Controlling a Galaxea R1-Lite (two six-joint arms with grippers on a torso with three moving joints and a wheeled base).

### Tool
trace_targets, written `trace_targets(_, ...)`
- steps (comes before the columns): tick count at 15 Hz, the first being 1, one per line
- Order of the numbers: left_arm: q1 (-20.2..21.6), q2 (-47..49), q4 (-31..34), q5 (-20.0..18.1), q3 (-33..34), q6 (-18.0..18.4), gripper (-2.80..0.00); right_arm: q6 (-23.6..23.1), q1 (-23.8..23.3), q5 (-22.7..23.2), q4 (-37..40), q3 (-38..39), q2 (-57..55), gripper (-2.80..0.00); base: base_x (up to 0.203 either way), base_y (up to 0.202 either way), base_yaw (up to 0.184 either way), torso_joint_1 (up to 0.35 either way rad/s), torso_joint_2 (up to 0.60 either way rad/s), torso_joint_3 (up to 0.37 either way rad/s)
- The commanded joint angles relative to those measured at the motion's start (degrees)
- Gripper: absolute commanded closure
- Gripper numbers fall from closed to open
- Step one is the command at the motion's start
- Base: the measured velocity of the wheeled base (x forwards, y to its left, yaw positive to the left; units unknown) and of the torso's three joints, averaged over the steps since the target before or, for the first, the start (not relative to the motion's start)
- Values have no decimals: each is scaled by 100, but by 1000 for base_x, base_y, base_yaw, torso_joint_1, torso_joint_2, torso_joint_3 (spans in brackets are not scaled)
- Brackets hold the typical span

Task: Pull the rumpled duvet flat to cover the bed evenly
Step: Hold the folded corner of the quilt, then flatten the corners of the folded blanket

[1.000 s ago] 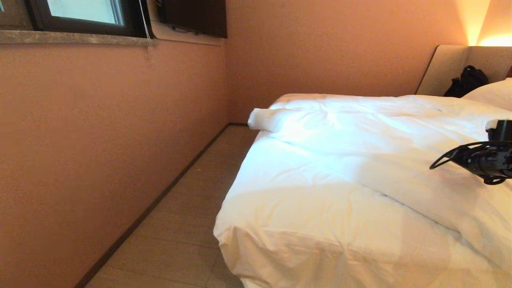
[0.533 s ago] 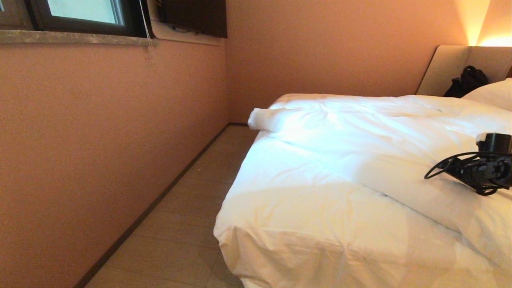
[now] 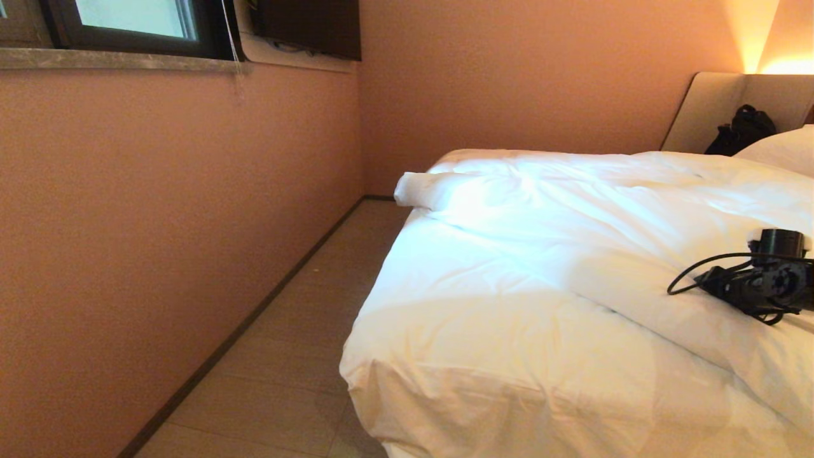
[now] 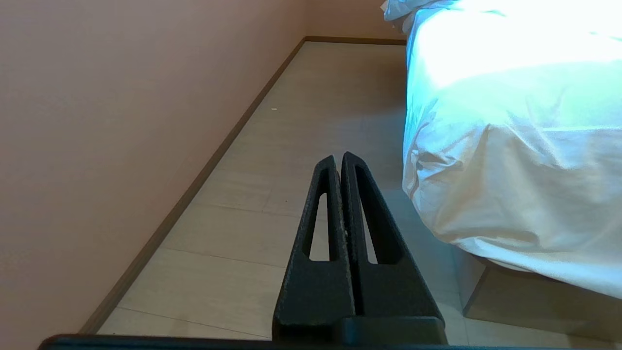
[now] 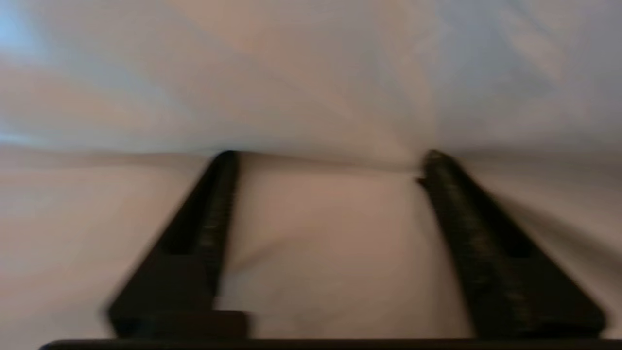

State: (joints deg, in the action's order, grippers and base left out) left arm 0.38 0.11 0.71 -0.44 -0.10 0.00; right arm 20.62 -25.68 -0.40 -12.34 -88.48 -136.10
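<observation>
Room: peach-coloured walls (image 3: 159, 222) on two sides, with a dark-framed window (image 3: 127, 25) at 11 o'clock in the head view and a pale tiled floor (image 3: 286, 356) that runs along the wall beside the bed.
Bed: the bed (image 3: 712, 108) fills the side from 2 to 5 o'clock; its padded beige headboard stands at 2 o'clock, under a warm lamp glow.
Duvet: the duvet (image 3: 572, 254) lies over the mattress, white and wrinkled; one thick fold crosses it slantwise, and a rolled corner sticks out over the bed edge near 12 o'clock.
Near corner: the white cover hangs over the corner of the bed at 6 o'clock and is creased there.
Pillow: a white pillow (image 3: 779, 149) is at 2 o'clock, just before the headboard.
Dark bag: a black bag (image 3: 741, 130) leans against the headboard, beside the pillow.
Right gripper: the right gripper (image 5: 330, 160) is at 3 o'clock on top of the duvet; its two fingers (image 5: 214, 209) are spread wide, and both tips press into the white cloth, with a band of cloth between them.
Left gripper: the left gripper (image 4: 338, 158) is held level, well above the floor beside the bed, and its fingers are pressed together with nothing between them.
</observation>
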Motion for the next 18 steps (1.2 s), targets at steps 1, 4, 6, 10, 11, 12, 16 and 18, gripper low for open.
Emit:
trace_targets(1,-3,-2,0,0,1,0,0,14,-16,27,-6,-11,-5,0,0,0,0,0,0,0)
trace_targets(4,-3,-2,0,0,1,0,0,21,-16,40,-6,6,79,0,0,0,0,0,0,0)
trace_targets(6,-3,-2,0,0,1,0,0,30,-16,40,-6,15,128,0,0,0,0,0,0,0)
trace_targets(10,-3,-2,0,0,1,0,0,55,-51,121,3,36,333,0,0,0,0,0,0,0)
trace_targets(11,0,-2,0,0,1,0,0,114,-51,196,29,66,472,0,0,0,0,0,0,0)
trace_targets(12,-1,-2,0,0,1,0,0,210,-51,303,119,84,662,0,0,0,0,0,0,0)
trace_targets(16,-3,-2,0,0,1,0,0,624,-51,1250,864,124,1679,0,0,0,0,0,0,0)
trace_targets(18,6,-2,0,0,1,0,0,689,-46,1577,1487,83,2050,0,0,0,0,0,0,0)
